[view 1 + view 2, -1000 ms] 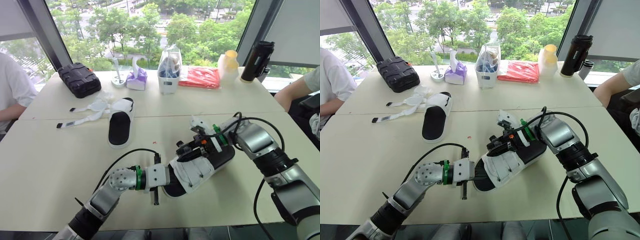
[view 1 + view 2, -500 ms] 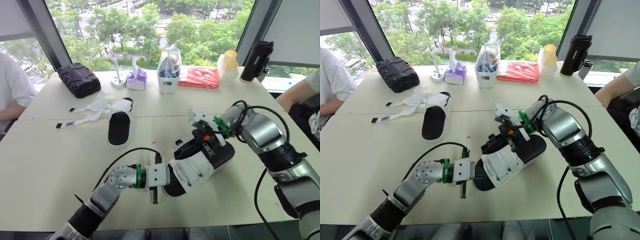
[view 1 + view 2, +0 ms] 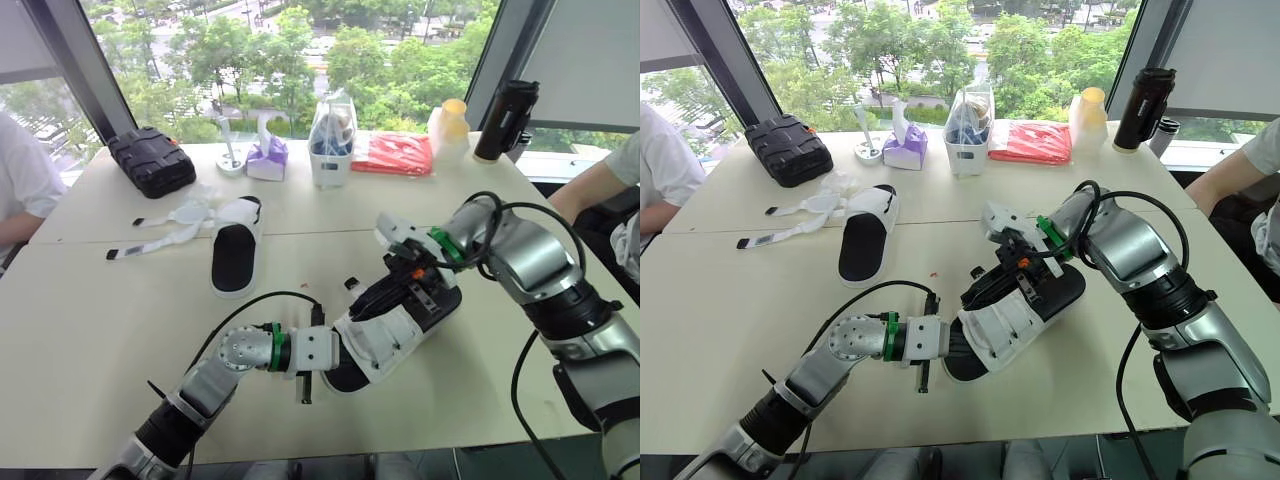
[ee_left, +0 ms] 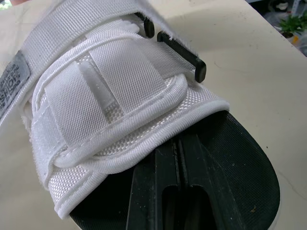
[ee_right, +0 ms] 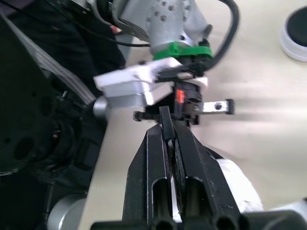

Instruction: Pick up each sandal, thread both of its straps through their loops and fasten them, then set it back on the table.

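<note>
Black-fingered left tool (image 4: pixel 175 143) clenched, tips on sandal (image 4: pixel 110 96) insole | right tool (image 5: pixel 169 128) shut and empty above it

The near sandal (image 3: pixel 385 330) sits at lower centre, the far sandal (image 3: pixel 232 258) centre left, a case (image 3: pixel 152 160) upper left, a bottle (image 3: pixel 500 120) upper right.

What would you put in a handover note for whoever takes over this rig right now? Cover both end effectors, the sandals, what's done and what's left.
Left end effector: shut on the near sandal, at its sole.
Right end effector: shut and empty over that sandal's upper.
Far sandal: flat on the table, loose straps spread beside it.
Done: near sandal in hand, strap work apparently under way.
Left: finish fastening it, set it down, then do the far sandal.
</note>
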